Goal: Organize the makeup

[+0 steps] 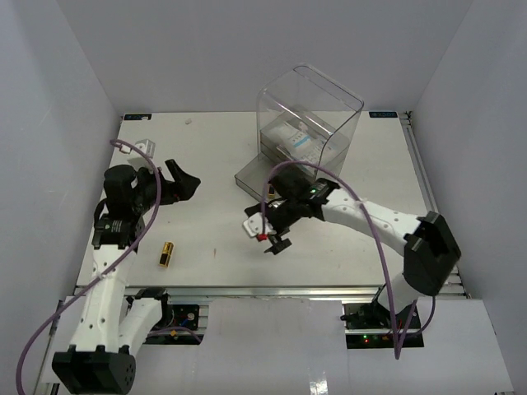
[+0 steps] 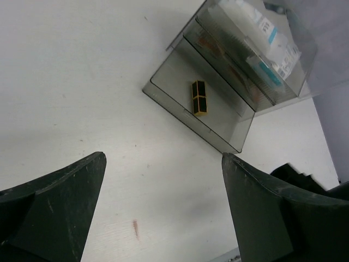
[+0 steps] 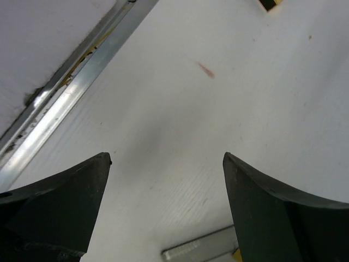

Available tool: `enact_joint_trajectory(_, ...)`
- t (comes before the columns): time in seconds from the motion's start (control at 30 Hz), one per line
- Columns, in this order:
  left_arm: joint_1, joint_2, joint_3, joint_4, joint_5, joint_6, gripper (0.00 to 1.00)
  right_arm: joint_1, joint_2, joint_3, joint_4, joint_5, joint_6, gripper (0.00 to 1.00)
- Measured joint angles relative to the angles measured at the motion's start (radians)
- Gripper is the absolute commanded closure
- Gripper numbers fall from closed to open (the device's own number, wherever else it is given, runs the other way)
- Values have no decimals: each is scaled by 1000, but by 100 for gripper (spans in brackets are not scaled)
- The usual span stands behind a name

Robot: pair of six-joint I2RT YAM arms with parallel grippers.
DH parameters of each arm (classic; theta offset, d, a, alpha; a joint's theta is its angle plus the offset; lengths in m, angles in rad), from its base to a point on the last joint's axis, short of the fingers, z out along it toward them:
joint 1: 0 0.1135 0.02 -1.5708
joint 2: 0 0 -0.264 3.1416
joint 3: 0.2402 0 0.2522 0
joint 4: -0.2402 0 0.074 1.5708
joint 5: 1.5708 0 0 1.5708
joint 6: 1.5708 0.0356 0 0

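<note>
The left gripper (image 2: 163, 158) was open wide with nothing between its fingers, hovering over the left side of the white table (image 2: 65, 82). Ahead of it sat the clear box (image 1: 310, 107) with its bottom drawer (image 2: 221, 124) pulled out, and a gold lipstick tube (image 2: 199, 98) lay in that drawer. White-and-blue sachets (image 2: 268, 38) were stacked in the compartment above. The right gripper (image 3: 166, 157) was likewise spread open and empty, low over the table just in front of the box, facing a reddish smear (image 3: 206, 70) and the metal rail (image 3: 76, 76) at the near edge. A second gold tube (image 1: 166, 254) lay on the table near the left arm, well apart from the box.
</note>
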Motion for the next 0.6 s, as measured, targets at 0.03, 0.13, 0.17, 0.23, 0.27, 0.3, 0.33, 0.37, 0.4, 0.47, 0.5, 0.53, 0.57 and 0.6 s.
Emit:
enact_joint_trajectory(0.03, 0, -42, 1, -15, -38, -5, 2, 38, 55, 48, -14, 39, -25, 10)
enact_joint_trajectory(0.13, 0, -162, 21, -75, -142, -28, 2, 129, 216, 204, -54, 138, -93, 10)
enact_joint_trajectory(0.17, 0, -191, 35, -92, -167, -36, 2, 150, 266, 258, -61, 160, -112, 10)
enact_joint_trajectory(0.23, 0, -245, 68, -120, -210, -49, 2, 188, 363, 366, -71, 194, -146, 10)
enact_joint_trajectory(0.27, 0, -269, 83, -131, -224, -54, 2, 202, 403, 420, -83, 204, -159, 9)
enact_joint_trajectory(0.3, 0, -294, 96, -139, -236, -57, 2, 215, 443, 475, -90, 211, -168, 9)
enact_joint_trajectory(0.33, 0, -320, 106, -145, -244, -61, 2, 226, 483, 532, -91, 215, -173, 8)
enact_joint_trajectory(0.37, 0, -345, 115, -151, -251, -64, 2, 238, 522, 589, -93, 219, -179, 8)
enact_joint_trajectory(0.4, 0, -369, 118, -155, -255, -67, 2, 248, 566, 651, -97, 220, -182, 7)
enact_joint_trajectory(0.47, 0, -412, 122, -164, -259, -74, 2, 268, 654, 769, -93, 224, -187, 7)
enact_joint_trajectory(0.5, 0, -432, 122, -170, -261, -78, 2, 278, 698, 823, -81, 227, -189, 7)
enact_joint_trajectory(0.53, 0, -451, 123, -176, -262, -81, 2, 287, 741, 875, -70, 229, -190, 7)
enact_joint_trajectory(0.57, 0, -467, 125, -183, -263, -83, 2, 296, 771, 902, -64, 230, -194, 7)
enact_joint_trajectory(0.6, 0, -479, 126, -189, -263, -84, 2, 304, 798, 918, -49, 230, -197, 6)
